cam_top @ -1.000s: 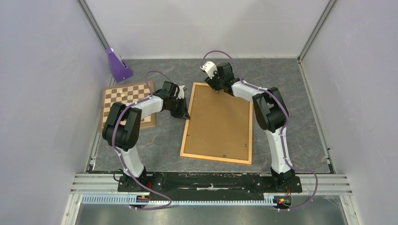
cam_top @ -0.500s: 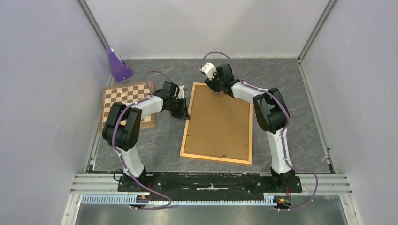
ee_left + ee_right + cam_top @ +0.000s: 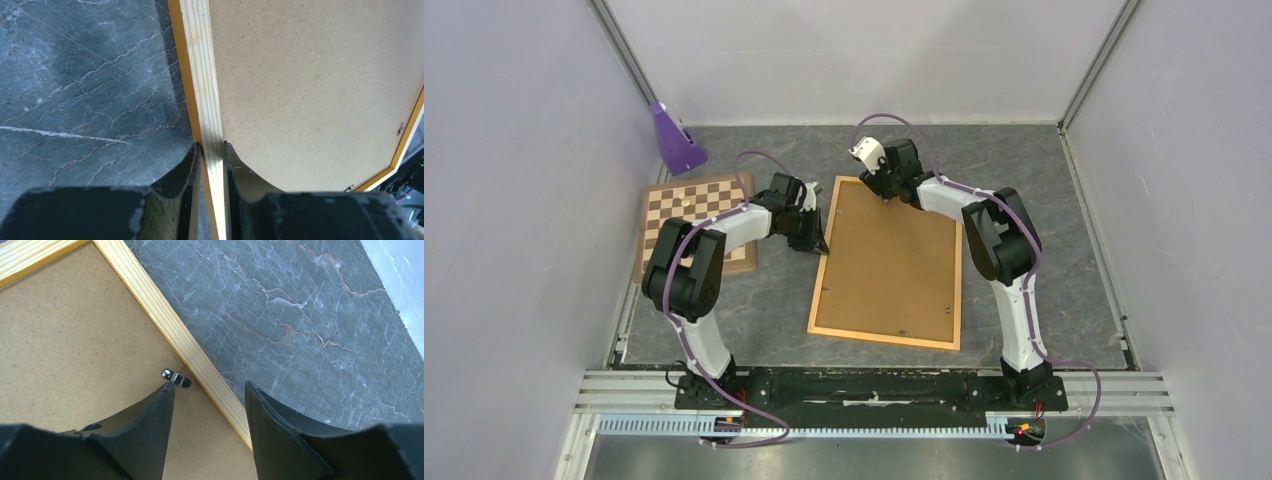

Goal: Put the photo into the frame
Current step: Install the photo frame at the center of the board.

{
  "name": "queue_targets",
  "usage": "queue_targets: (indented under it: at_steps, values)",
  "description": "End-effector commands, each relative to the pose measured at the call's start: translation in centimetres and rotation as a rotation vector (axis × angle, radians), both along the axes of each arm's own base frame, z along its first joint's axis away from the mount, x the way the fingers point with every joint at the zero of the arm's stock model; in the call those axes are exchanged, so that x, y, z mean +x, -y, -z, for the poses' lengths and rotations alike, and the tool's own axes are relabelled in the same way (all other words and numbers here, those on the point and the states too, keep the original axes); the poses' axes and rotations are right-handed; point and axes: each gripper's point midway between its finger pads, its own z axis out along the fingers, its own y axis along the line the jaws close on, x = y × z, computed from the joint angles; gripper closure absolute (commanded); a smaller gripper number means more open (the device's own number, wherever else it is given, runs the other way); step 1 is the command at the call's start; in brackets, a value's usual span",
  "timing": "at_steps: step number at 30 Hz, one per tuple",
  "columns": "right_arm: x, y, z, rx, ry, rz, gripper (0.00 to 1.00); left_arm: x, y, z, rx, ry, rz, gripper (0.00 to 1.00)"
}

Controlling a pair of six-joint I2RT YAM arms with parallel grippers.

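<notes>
A dark grey, marble-patterned worktop (image 3: pixel 1044 230) is shown from above. On it a large, thin-railed, light orange wooden picture frame (image 3: pixel 884 337) is laid face down, so that its plain brown fibreboard back (image 3: pixel 889 260) is turned upward. A brown-and-white chessboard (image 3: pixel 686 215) is seen well apart at the left, and a purple wedge-shaped block (image 3: pixel 676 143) stands in the far left corner. The glossy photo is not visible in any view; whether it lies under the back cannot be told.

The left claw (image 3: pixel 211 147) is pinched on the frame's left rail (image 3: pixel 202 75), one finger against each side. The right claw (image 3: pixel 209 385) is held spread above the far rail, one fingertip just beside a small silver metal clip (image 3: pixel 176 378).

The clip is judged to be the object of the step in hand. Several faults are possible:
- The fingertip may slide off so small a clip and score the fibreboard.
- The thin rail may slip from the narrow pinch if the frame is pushed sideways, and the frame may then skate across the smooth worktop.
- The back may jam if it is lifted while other clips are closed.

No brand, label or writing can be read.
</notes>
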Motion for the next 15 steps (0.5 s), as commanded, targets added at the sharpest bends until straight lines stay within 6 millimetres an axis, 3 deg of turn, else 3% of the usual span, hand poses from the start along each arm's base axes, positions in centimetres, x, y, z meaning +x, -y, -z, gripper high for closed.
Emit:
queue_targets:
  at_steps: [1,15]
  values:
    - [0.89,-0.19,-2.41,-0.001,0.067,0.005,0.43,-1.28,0.46,0.78,0.012,-0.028,0.074,0.98]
    - [1.7,-0.71,-1.93,0.006,0.069,0.008,0.43,-1.36,0.5,0.94,0.012,-0.033,0.075,0.98]
